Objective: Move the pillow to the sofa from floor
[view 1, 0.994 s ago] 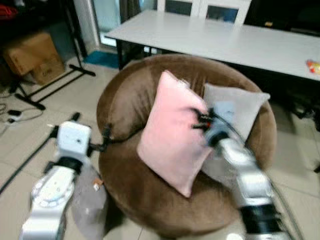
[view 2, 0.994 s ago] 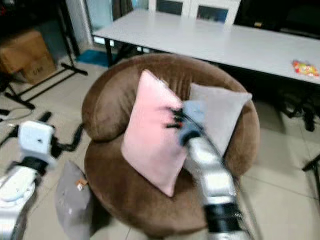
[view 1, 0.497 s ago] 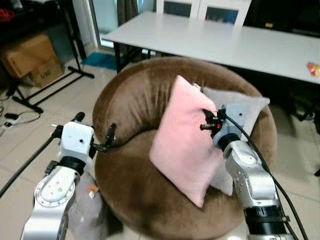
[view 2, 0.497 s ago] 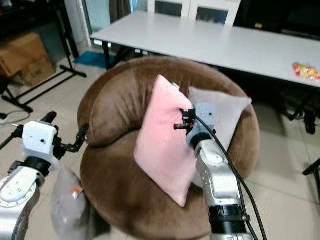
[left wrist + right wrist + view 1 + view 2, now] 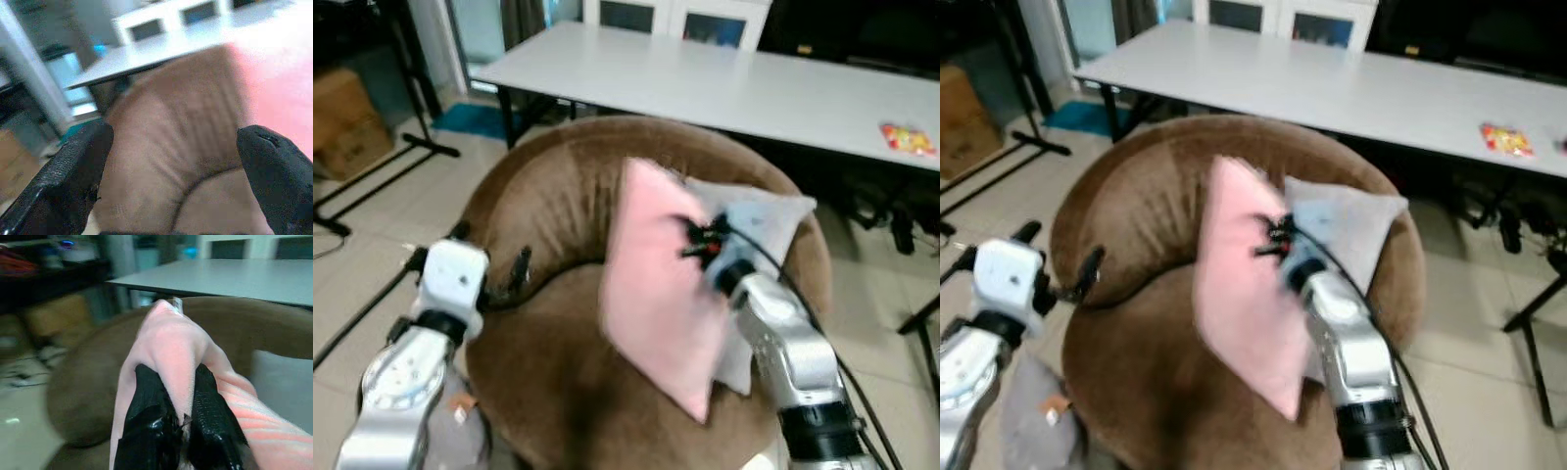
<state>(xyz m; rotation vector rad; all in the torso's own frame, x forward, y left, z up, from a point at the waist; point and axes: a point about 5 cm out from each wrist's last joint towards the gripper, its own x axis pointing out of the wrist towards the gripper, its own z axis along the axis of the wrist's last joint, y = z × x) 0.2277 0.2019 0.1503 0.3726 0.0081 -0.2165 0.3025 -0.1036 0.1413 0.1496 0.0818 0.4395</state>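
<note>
1. Over the round brown sofa, right arm reaches forward, right gripper pinched tight on pink pillow edge.
2. Pillow stands tilted on seat, leaning against grey cushion.
3. Left gripper hovers at sofa's left rim, fingers spread, empty.
4. No legible writing.

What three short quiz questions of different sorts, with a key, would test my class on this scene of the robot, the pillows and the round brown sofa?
1. True or false: the right gripper is shut on the pink pillow.
2. Multiple choice: the grey pillow on the brown sofa lies (a) under the white table, (b) behind the pink pillow, (c) in the left gripper.
3. Fill in: the left gripper's fingers are ____, holding nothing.

Key: 1 true; 2 b; 3 open.
</note>
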